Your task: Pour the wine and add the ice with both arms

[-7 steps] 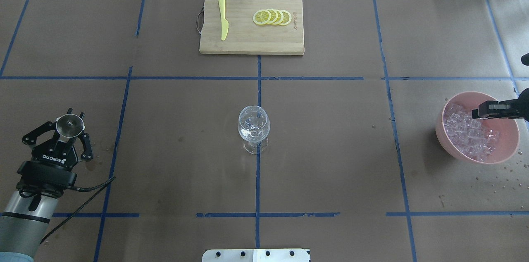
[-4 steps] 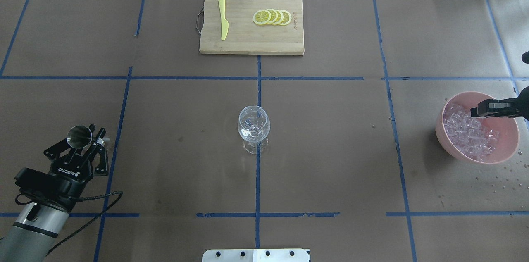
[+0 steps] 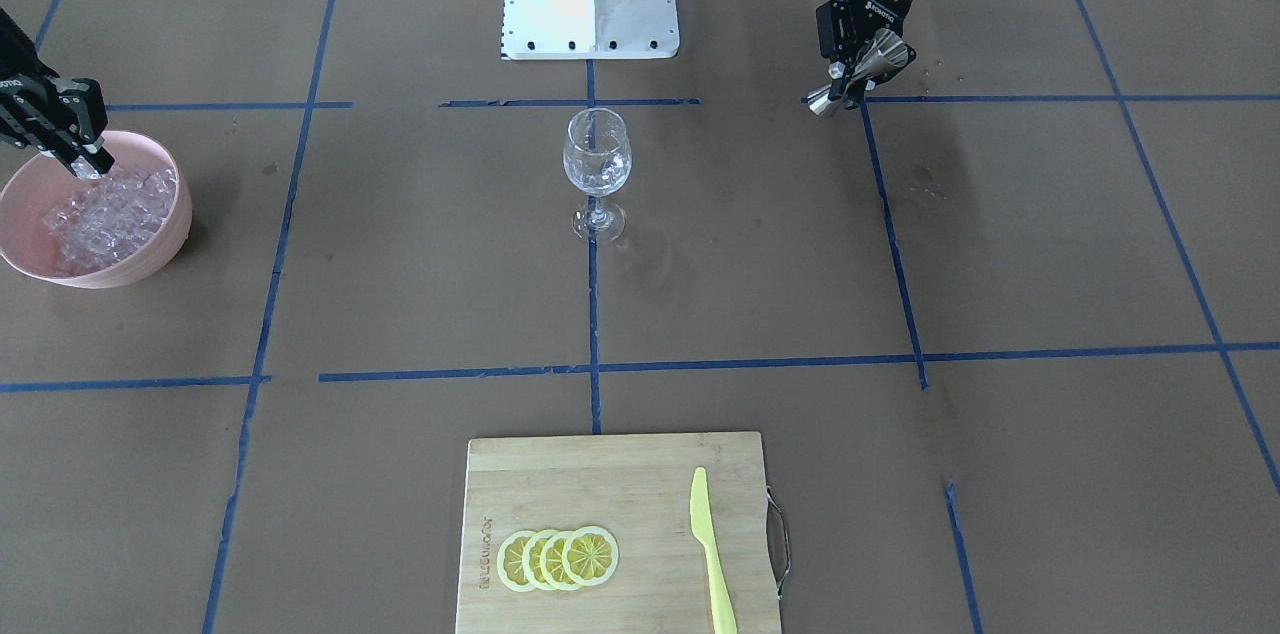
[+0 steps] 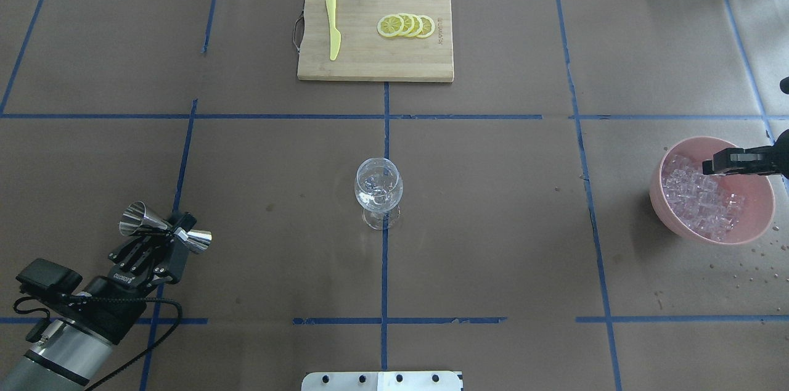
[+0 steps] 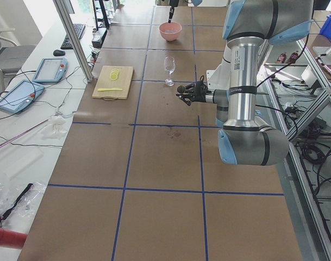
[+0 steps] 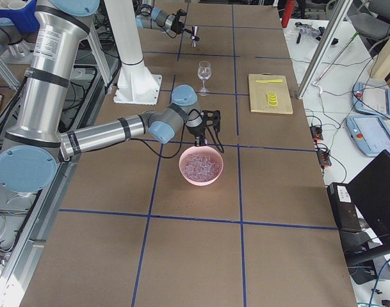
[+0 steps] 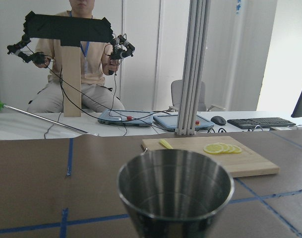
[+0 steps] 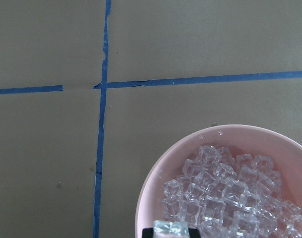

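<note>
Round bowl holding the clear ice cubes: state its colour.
Plain pale pink round bowl, no pattern; it shows best in the overhead exterior view.

Left gripper (image 4: 170,232) rolled sideways, fingers closed, right gripper (image 4: 709,166) pointing down, fingers closed

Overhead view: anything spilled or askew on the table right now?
Yes. Small wet specks dot the table cover beside the pink bowl of ice, toward the robot's side, like drips. The jigger lies sideways in the left end effector. The wine glass stands upright.
</note>
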Robot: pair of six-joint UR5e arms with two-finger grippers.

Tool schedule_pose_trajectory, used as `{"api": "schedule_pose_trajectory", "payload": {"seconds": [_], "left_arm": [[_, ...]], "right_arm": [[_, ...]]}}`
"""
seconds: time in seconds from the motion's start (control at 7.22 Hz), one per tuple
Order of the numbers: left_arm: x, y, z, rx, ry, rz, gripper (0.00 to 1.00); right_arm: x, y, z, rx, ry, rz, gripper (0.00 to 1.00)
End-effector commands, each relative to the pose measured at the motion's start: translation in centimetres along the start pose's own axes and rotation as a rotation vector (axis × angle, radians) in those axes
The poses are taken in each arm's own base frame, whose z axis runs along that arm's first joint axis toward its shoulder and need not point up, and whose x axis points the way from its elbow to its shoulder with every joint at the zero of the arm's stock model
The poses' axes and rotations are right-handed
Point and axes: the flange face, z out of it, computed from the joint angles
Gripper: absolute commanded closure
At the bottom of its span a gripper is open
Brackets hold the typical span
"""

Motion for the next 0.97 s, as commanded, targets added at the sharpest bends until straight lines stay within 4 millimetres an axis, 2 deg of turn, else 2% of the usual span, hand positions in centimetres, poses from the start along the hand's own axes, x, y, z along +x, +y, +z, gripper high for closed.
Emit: {"api": "schedule_pose_trajectory", "payload": {"seconds": [0.0, 0.28, 0.55, 0.83], "left_arm": [[-1.4, 1.7, 0.5, 0.001, -0.079, 0.122, 1.00], [-2.6, 1.8, 0.8, 0.009, -0.116, 0.195, 1.00], [-5.8, 0.6, -0.1, 0.032, -0.155, 0.260, 1.00], [-7.5, -0.3, -0.3, 0.038, -0.176, 0.298, 1.00]], "right_arm": [[0.0, 0.0, 0.0, 0.000, 0.000, 0.000, 1.00], [0.0, 0.0, 0.0, 0.000, 0.000, 0.000, 1.00], [0.0, 0.0, 0.0, 0.001, 0.000, 0.001, 1.00], [-0.4, -0.1, -0.6, 0.009, -0.012, -0.005, 1.00]]}}
